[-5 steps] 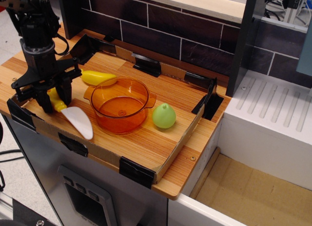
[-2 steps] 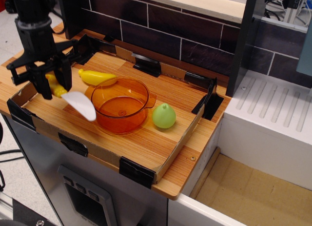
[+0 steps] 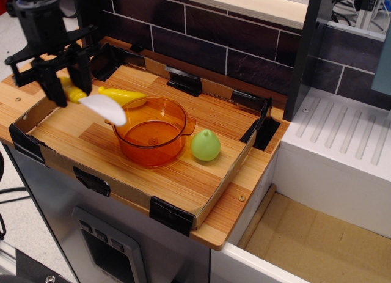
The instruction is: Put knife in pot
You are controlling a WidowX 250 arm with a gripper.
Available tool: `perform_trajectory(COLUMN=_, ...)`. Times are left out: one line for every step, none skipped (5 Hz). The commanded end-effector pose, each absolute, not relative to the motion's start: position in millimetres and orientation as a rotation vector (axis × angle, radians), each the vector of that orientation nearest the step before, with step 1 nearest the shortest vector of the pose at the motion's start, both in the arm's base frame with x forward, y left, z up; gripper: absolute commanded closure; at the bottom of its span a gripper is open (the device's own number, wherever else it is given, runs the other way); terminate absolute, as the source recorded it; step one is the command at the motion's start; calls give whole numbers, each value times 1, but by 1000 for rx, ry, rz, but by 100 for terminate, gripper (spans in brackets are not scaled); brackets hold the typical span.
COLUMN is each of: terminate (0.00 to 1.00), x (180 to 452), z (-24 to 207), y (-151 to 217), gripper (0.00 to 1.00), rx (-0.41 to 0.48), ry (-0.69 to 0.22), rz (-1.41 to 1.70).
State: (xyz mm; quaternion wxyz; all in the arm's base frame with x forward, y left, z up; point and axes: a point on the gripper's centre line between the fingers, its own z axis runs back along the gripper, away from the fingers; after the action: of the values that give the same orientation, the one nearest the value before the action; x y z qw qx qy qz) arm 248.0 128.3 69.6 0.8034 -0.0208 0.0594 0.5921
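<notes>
The knife [image 3: 101, 104] has a yellow handle and a broad white blade. My gripper [image 3: 68, 90] is shut on its handle and holds it in the air at the left of the tray, with the blade pointing right and down over the left rim of the pot. The pot [image 3: 151, 131] is round, transparent orange, with two small side handles, and stands in the middle of the tray with nothing in it.
A yellow toy banana [image 3: 124, 96] lies just behind the pot, partly hidden by the knife. A green pear [image 3: 205, 145] stands right of the pot. The wooden tray [image 3: 183, 179] has a low cardboard rim with black corner clips. A dark brick wall rises behind.
My gripper has risen from the tray floor with the knife, lifting it up and slightly right. The blade now hangs over the pot's left rim.
</notes>
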Motion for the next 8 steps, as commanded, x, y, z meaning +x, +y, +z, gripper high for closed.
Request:
perform_trajectory(terminate=0, x=271, z=79, y=86, gripper=100, rx=-35, ry=65, rz=1274)
perform_trajectory(terminate=0, x=273, z=73, y=68, gripper=100, rx=-29, ry=54, rz=1265)
perform_trajectory(terminate=0, x=276, z=69, y=61, gripper=100, rx=-23, ry=35, rz=1268)
perform_trajectory(terminate=0, x=280, z=61, y=65, gripper=0, rx=-8, ry=35, rz=1289)
perform_trajectory(terminate=0, x=282, z=63, y=69, gripper=0, rx=-7, ry=45, rz=1300)
perform_trajectory(terminate=0, x=282, z=69, y=68, gripper=0, rx=-20, ry=51, rz=1292)
perform_trajectory(terminate=0, x=284, z=80, y=68, gripper=0, rx=-41, ry=54, rz=1302)
perform_trajectory(terminate=0, x=287, z=111, y=74, gripper=0, rx=-80, ry=-1, rz=1330)
